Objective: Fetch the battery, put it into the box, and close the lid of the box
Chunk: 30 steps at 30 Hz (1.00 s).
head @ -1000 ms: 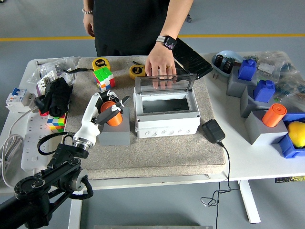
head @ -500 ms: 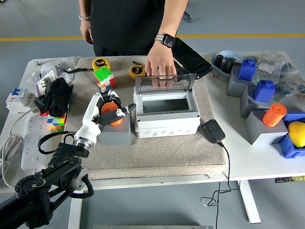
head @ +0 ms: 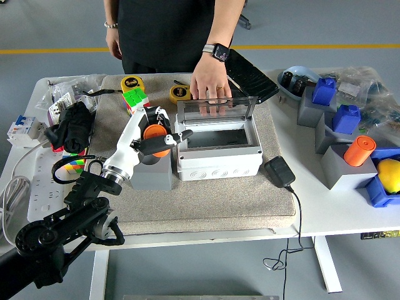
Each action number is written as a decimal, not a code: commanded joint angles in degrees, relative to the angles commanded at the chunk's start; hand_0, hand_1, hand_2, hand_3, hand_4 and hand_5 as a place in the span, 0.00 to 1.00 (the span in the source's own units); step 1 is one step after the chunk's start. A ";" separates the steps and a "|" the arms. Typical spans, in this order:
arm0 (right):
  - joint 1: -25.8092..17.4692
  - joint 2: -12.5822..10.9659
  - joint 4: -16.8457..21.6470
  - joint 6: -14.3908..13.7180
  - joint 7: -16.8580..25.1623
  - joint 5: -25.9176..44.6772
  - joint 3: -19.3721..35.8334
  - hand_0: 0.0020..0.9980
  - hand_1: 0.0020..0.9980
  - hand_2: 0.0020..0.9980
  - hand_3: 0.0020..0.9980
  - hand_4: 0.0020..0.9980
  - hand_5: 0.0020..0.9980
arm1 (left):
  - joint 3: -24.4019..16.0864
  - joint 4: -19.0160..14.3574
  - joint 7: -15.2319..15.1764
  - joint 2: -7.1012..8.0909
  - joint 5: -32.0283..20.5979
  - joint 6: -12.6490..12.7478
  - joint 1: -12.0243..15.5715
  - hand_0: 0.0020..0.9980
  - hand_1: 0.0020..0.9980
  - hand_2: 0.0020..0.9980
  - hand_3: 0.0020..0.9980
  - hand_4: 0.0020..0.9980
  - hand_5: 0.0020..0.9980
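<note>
From my remote station I see the left hand (head: pixel 154 132) has risen since half a second ago — its fingers are clenched around the orange battery (head: pixel 155 133), which is now lifted clear of the grey holder (head: pixel 150 174) and sits close to the left wall of the box (head: pixel 219 150), not yet inside. The box lid (head: pixel 217 107) stays upright, and the person's hand (head: pixel 211 87) keeps resting on it as before. The right hand I cannot see at all. I count two orange batteries — the held one and another (head: pixel 360 150) standing in a grey holder on the right of the desk (head: pixel 325 206). There are two yellow tape measures (head: pixel 132 82) and two blue blocks (head: pixel 324 90).
</note>
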 joint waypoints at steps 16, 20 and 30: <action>0.00 -0.06 0.13 -0.34 0.21 -0.16 0.51 0.58 0.64 0.65 0.58 0.95 0.48 | 9.63 -1.04 25.25 -4.67 23.21 0.97 -12.58 0.04 0.08 0.19 0.20 0.94 0.00; 0.09 -0.15 0.23 -0.51 0.26 -0.21 0.67 0.58 0.64 0.65 0.58 0.95 0.48 | 12.99 1.98 25.47 -7.38 23.32 1.71 -16.00 0.04 0.08 0.19 0.20 0.94 0.00; 0.17 -0.15 0.32 -0.50 0.40 0.06 0.11 0.58 0.64 0.65 0.57 0.95 0.48 | 16.25 8.55 28.77 -12.20 24.69 1.47 -21.91 0.04 0.08 0.19 0.20 0.92 0.00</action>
